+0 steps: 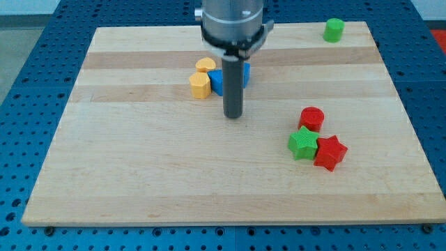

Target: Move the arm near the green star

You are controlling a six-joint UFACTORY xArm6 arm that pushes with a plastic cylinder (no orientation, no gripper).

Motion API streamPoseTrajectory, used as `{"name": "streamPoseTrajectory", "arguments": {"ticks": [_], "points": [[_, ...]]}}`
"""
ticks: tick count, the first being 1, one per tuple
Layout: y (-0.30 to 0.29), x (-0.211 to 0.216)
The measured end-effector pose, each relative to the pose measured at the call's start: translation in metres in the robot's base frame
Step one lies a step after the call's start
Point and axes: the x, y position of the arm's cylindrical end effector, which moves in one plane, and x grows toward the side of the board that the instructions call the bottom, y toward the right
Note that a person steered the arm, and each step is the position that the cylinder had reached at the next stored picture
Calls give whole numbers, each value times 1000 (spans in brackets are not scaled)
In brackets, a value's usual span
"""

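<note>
1. My tip, the lower end of the straight dark rod, is resting on the pale wooden board a little above the board's middle. It has no jaws to open or close, and it is holding and touching nothing.

2. Just beside the rod, toward the view's top left, a cluster is sitting: a yellow plastic block with flat sides, a second yellow block that looks heart-shaped, and a blue block partly hidden behind the rod, so its shape cannot be told.

3. The green star-shaped plastic block is lying toward the view's lower right of my tip, apart from it. It is touching a red star-shaped block on its right, and a red cylinder is sitting just above it.

4. To do this step well, I judge the tip should be sliding diagonally toward the view's lower right and stopping short of the green star's left side, which is the star's open side. Slowing near the end would be guarding against nudging the star into its red neighbours.

5. The stretch of board between tip and star is lying open, so nothing is blocking that path. The red group is sitting nearer the board's right edge than its middle, so a push there could be driving blocks toward that edge.

6. A green cylinder-like block is standing far off at the top right corner, well clear of the route.
</note>
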Motion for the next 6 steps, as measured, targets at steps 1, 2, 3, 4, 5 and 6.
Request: {"name": "streamPoseTrajectory", "arguments": {"ticks": [1, 2, 3, 4, 5, 6], "points": [[0, 52], [17, 88], [56, 100], [85, 100], [102, 95], [106, 82]]}}
